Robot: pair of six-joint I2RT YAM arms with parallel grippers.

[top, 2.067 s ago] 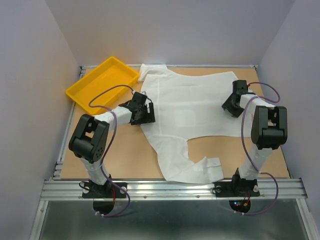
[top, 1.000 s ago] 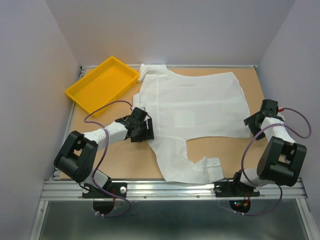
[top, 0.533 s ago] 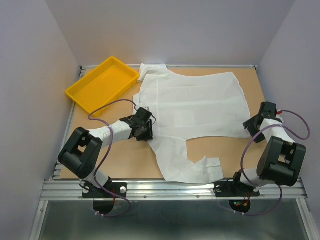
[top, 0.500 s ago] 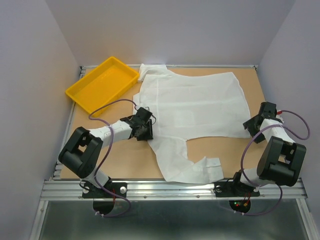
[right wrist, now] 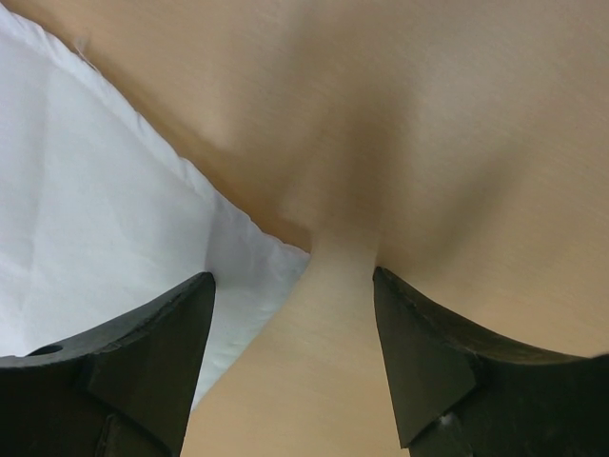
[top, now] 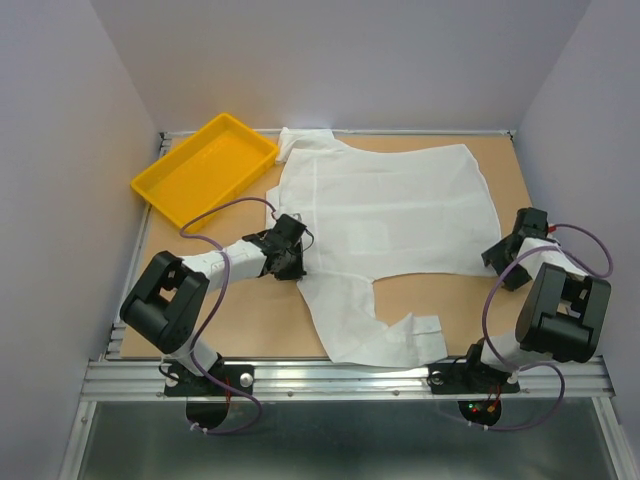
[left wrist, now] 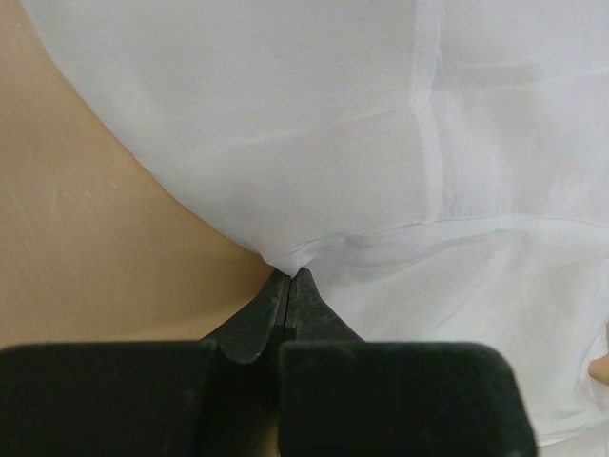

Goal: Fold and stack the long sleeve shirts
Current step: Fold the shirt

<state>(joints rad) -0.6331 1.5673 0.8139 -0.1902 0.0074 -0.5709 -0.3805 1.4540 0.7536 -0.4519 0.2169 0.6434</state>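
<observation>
One white long sleeve shirt [top: 385, 215] lies spread flat across the wooden table, one sleeve trailing toward the near edge. At the shirt's left edge my left gripper [top: 295, 260] is shut on a pinch of the white fabric [left wrist: 285, 257], its fingertips pressed together with cloth puckered between them. My right gripper [top: 497, 250] hovers low at the shirt's right hem corner [right wrist: 276, 249], open, with the corner lying between its fingers [right wrist: 171, 324] and nothing gripped.
A yellow plastic tray [top: 170, 185] sits at the back left corner, with nothing in it. Bare wood [top: 250, 320] shows left of the trailing sleeve and to the right of the shirt. Walls close in on both sides.
My left gripper has closed on the shirt's left edge. The right gripper has slid outward toward the hem corner and stayed open.
</observation>
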